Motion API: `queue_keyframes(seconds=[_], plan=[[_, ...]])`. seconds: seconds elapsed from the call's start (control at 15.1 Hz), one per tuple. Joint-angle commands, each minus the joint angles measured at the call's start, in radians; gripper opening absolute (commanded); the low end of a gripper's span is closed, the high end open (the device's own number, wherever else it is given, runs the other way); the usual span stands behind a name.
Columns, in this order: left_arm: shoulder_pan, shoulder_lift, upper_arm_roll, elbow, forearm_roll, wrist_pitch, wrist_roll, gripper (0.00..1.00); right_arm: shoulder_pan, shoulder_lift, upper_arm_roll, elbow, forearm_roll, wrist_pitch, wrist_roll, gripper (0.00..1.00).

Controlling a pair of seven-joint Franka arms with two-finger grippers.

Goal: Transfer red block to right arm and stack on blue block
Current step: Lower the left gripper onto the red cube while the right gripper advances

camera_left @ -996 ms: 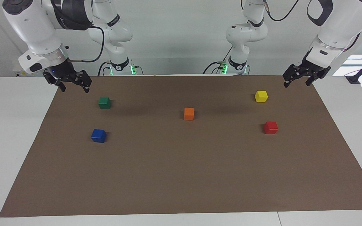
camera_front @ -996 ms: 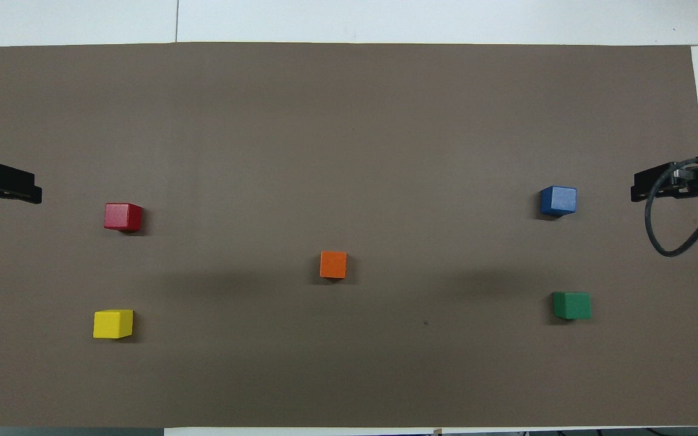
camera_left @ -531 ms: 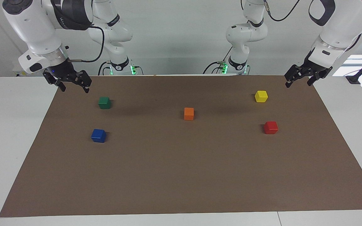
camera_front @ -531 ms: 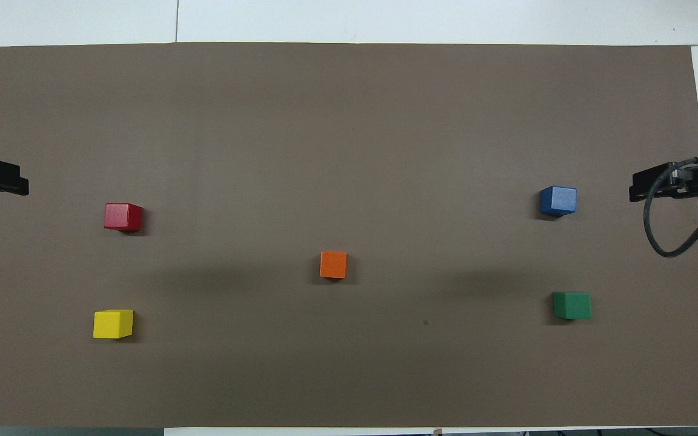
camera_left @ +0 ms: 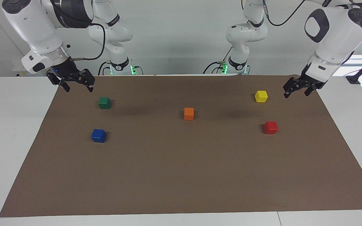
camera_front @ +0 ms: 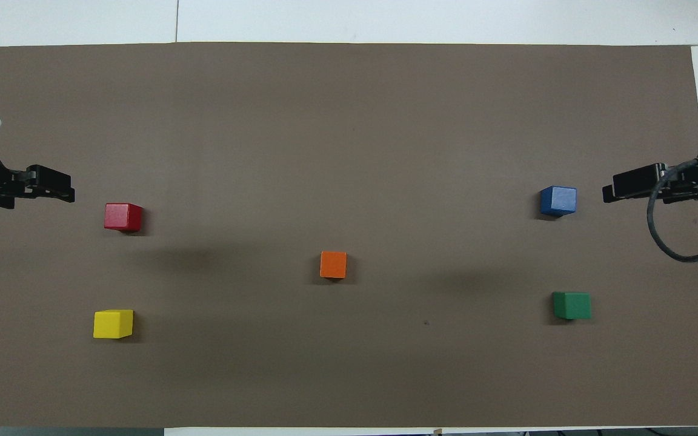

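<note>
Five cubes sat apart on the brown mat (camera_left: 181, 175): red block (camera_left: 271, 127), yellow cube (camera_left: 261, 96) at its eleven o'clock in the facing view, orange cube (camera_left: 189, 113), green cube (camera_left: 104, 102), blue block (camera_left: 98, 135). Nothing blocked the red one. The left gripper (camera_left: 296, 90) and the right gripper (camera_left: 78, 87) both hung spread wide and empty over the mat's edges.

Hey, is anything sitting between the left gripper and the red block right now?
Nothing visible does. The left gripper hangs open over the mat's edge beside the red block, which sits alone with bare mat around it.
</note>
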Motion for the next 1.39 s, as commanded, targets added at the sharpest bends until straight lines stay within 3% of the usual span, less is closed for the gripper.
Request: queue_keyframes(seconds=[0.0,0.2,0.46,0.6,0.86,1.0,1.13,1.33], plan=[[-0.010,0.018,0.008,-0.075,0.008,0.099,0.005,1.00,-0.023,-0.028,0.008,-0.036,0.187,0.043,-0.094,1.00],[-0.010,0.035,0.008,-0.156,0.008,0.234,0.007,1.00,-0.039,-0.020,0.006,-0.093,0.476,0.059,-0.191,1.00],[-0.010,0.078,0.008,-0.221,0.011,0.319,0.011,1.00,-0.030,0.015,0.008,-0.228,0.896,0.090,-0.373,1.00],[-0.010,0.087,0.009,-0.264,0.013,0.388,0.039,1.00,-0.023,0.037,0.009,-0.262,1.042,0.075,-0.438,1.00],[-0.004,0.119,0.009,-0.278,0.013,0.432,0.071,1.00,0.026,0.087,0.011,-0.349,1.379,-0.067,-0.492,1.00],[-0.008,0.131,0.009,-0.279,0.013,0.458,0.071,1.00,0.049,0.130,0.014,-0.368,1.464,-0.132,-0.493,1.00],[-0.010,0.156,0.009,-0.278,0.013,0.480,0.074,1.00,0.061,0.249,0.012,-0.362,1.571,-0.276,-0.569,1.00],[-0.010,0.176,0.009,-0.279,0.013,0.488,0.096,1.00,0.073,0.369,0.022,-0.320,1.608,-0.368,-0.676,1.00]])
